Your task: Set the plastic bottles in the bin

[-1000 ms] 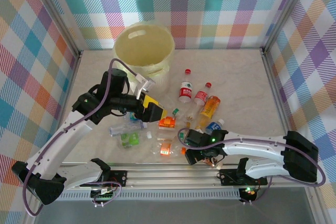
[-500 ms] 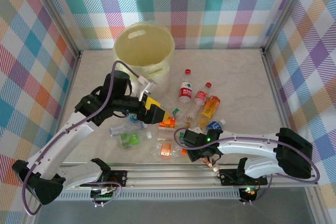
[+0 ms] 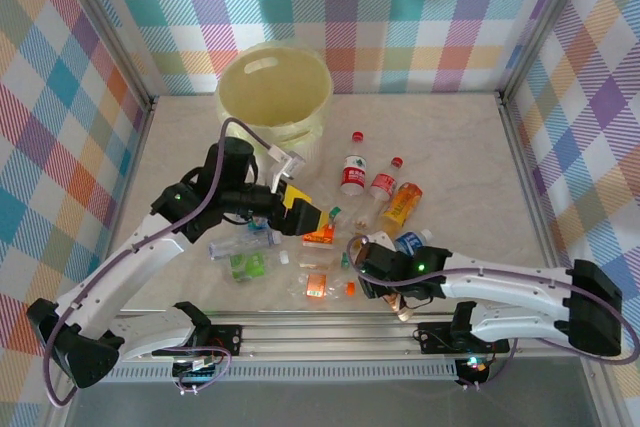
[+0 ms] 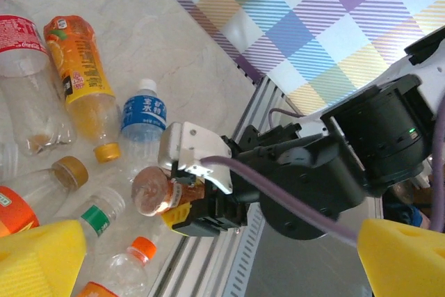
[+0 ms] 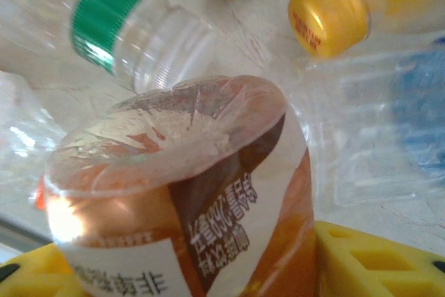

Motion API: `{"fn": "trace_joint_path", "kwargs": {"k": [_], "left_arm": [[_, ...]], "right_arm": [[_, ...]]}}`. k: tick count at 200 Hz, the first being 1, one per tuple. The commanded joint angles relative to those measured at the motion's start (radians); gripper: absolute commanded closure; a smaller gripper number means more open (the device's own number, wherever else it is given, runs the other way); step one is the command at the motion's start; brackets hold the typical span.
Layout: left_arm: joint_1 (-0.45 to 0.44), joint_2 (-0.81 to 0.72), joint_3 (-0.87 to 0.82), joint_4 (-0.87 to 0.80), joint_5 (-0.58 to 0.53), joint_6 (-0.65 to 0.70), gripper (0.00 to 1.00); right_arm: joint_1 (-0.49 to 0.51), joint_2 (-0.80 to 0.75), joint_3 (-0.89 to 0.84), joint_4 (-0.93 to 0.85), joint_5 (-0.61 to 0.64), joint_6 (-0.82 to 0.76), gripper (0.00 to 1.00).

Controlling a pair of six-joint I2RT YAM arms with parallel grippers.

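Observation:
My right gripper (image 3: 363,265) is low over the near middle of the table, shut on an orange-and-brown labelled bottle (image 5: 188,193). Its yellow fingers (image 5: 379,262) press both sides of the bottle (image 4: 154,190). The left gripper (image 3: 308,219) hovers open over the bottle pile, nothing between its yellow foam fingertips (image 4: 38,255). More plastic bottles lie loose: two red-labelled (image 3: 353,173), an orange one (image 3: 400,204), a blue-labelled one (image 3: 408,242) and crushed ones (image 3: 245,265). The pale yellow bin (image 3: 290,132) stands at the back left.
A metal rail (image 3: 330,332) runs along the near table edge just below my right arm. Checked cloth walls (image 3: 60,127) close in the left, back and right sides. Bare tabletop (image 3: 470,177) lies to the right of the bottles.
My right gripper has closed its fingers onto the orange-and-brown bottle and its arm has shifted a little. The left gripper has drifted slightly right, staying open.

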Motion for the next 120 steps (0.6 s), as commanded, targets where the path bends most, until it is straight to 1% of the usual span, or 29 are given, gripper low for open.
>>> {"fn": "trace_joint_path", "kwargs": {"k": [1, 32, 36, 73, 101, 109, 120], "left_arm": [[-0.033, -0.031, -0.048, 0.146, -0.035, -0.085, 0.0], [-0.086, -0.059, -0.104, 0.241, -0.108, -0.148, 0.0], [-0.093, -0.063, -0.115, 0.285, -0.114, -0.157, 0.0], [-0.149, -0.084, -0.196, 0.409, -0.183, -0.225, 0.0], [-0.187, -0.085, -0.254, 0.501, -0.244, -0.286, 0.0], [-0.197, -0.083, -0.274, 0.54, -0.255, -0.289, 0.0], [-0.219, -0.087, -0.297, 0.583, -0.298, -0.295, 0.0]], "right_arm": [[-0.05, -0.072, 0.032, 0.047, -0.069, 0.005, 0.45], [-0.13, -0.152, 0.065, 0.101, -0.165, 0.011, 0.45], [-0.141, -0.159, 0.071, 0.106, -0.176, 0.015, 0.46], [-0.301, -0.196, 0.102, 0.14, -0.294, 0.087, 0.47], [-0.357, -0.224, 0.123, 0.231, -0.341, 0.139, 0.48], [-0.365, -0.226, 0.135, 0.248, -0.345, 0.148, 0.48], [-0.377, -0.23, 0.154, 0.267, -0.354, 0.156, 0.48]]}}
